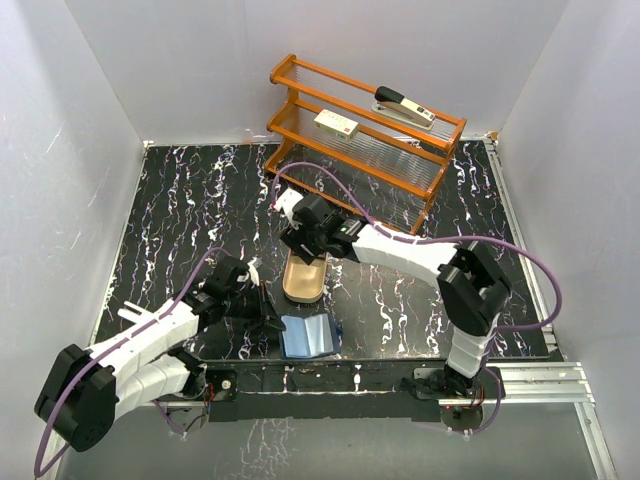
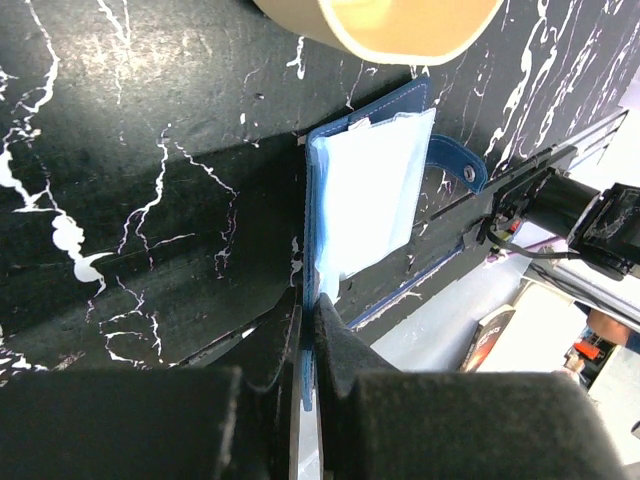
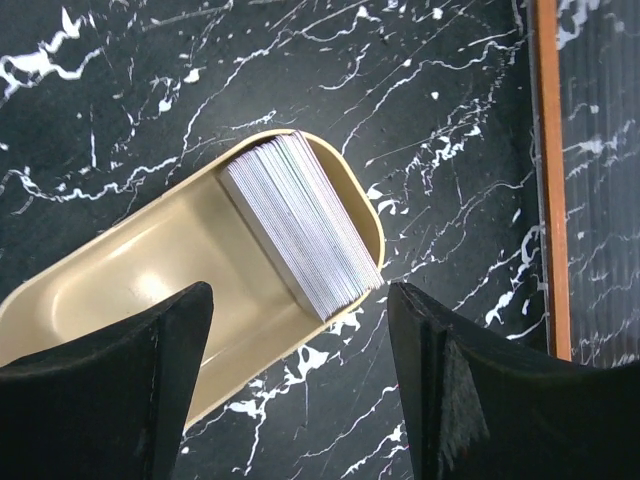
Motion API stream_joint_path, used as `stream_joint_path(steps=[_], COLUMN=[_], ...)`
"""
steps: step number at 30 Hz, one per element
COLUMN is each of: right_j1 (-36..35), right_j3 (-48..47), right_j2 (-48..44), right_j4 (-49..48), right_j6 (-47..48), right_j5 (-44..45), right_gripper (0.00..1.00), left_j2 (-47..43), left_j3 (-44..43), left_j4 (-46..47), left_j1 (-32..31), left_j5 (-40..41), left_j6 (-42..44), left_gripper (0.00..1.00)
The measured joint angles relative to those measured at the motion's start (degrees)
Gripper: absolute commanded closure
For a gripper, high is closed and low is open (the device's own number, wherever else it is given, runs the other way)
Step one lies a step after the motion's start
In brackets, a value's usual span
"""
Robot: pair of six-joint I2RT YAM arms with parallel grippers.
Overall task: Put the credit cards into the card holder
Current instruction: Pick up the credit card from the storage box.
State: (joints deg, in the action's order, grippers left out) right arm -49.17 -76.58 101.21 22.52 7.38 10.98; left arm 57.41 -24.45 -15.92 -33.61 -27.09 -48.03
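The credit cards (image 3: pixel 300 222) are a stack of several thin pale cards leaning on edge at one end of the tan oval tray (image 3: pixel 150 290). My right gripper (image 3: pixel 300 335) is open, hovering just above the tray's end with the stack between its fingers' line, touching nothing. In the top view it (image 1: pixel 300 245) hangs over the tray (image 1: pixel 303 280). The card holder (image 2: pixel 370 200) lies open near the table's front edge, pale blue pockets up, snap tab (image 2: pixel 462 168) out to one side. My left gripper (image 2: pixel 308 310) is shut on the holder's edge. The holder also shows in the top view (image 1: pixel 307 336).
An orange wire rack (image 1: pixel 365 135) stands at the back with a cream box with a red label (image 1: pixel 337 124) and a stapler (image 1: pixel 405 107) on it. The table's front rail (image 1: pixel 330 375) runs just in front of the holder. White walls close in both sides.
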Motion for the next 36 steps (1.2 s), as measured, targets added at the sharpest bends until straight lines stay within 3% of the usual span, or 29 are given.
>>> stream_joint_path(steps=[9, 15, 36], right_j1=[0.0, 0.0, -0.07], right_j3=[-2.4, -2.43, -2.43], right_j2=[6.45, 8.22, 8.57], right_j4=[-0.09, -1.33, -3.5], right_j6=[5.84, 7.58, 9.01], right_j5=[-0.26, 3.98, 7.08], right_gripper=[0.28, 0.31, 0.57], left_j2=[-0.5, -0.48, -0.17], left_j3=[0.0, 0.0, 0.92], left_j4=[-0.81, -0.79, 1.25], left_j1=[0.0, 0.0, 0.0], left_j5=[1.16, 1.11, 0.46], left_j6=[-1.66, -1.9, -3.13], left_gripper=[1.0, 1.0, 1.0])
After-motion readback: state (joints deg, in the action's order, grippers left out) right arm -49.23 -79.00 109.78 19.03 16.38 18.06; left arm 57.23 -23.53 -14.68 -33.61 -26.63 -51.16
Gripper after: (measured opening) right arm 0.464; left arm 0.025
